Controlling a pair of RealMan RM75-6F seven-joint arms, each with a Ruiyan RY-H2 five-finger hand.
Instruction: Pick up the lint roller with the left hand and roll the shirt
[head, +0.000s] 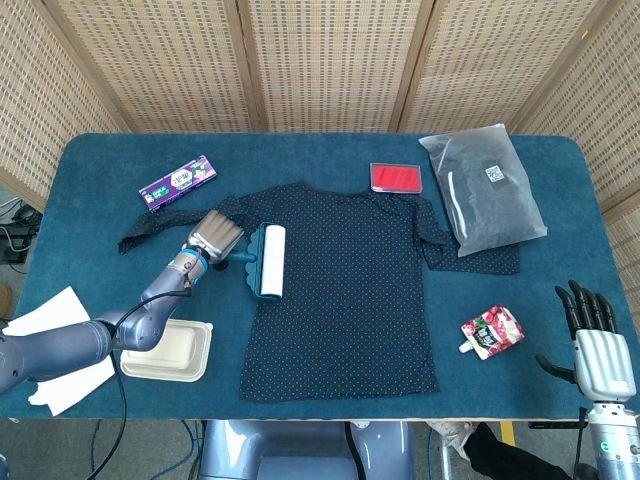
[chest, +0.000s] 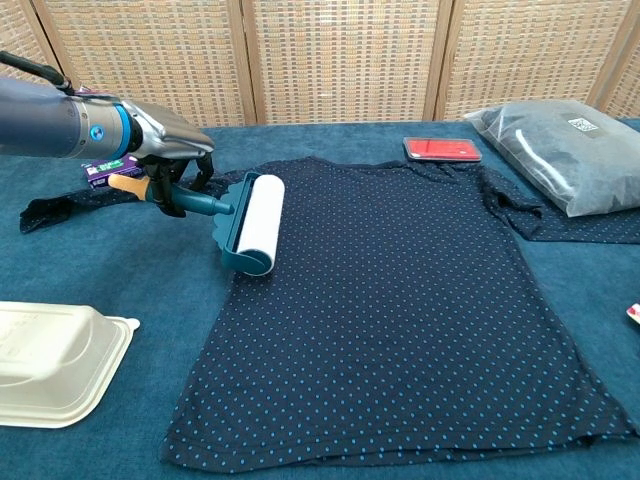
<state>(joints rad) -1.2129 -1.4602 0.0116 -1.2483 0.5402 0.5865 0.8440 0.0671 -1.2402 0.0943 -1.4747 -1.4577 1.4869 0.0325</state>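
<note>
A dark blue dotted shirt (head: 345, 290) (chest: 400, 300) lies flat across the middle of the table. My left hand (head: 213, 236) (chest: 165, 150) grips the teal handle of the lint roller (head: 268, 260) (chest: 255, 222). The white roll rests on the shirt's left shoulder area, lying roughly front to back. My right hand (head: 593, 340) hangs open over the table's near right corner, holding nothing; the chest view does not show it.
A white clamshell box (head: 165, 348) (chest: 50, 360) sits near the front left. A purple packet (head: 178, 181), a red case (head: 397, 177) (chest: 441, 149), a grey plastic bag (head: 484, 185) (chest: 560, 150) and a red pouch (head: 492, 331) surround the shirt. White papers (head: 50, 320) lie at the left edge.
</note>
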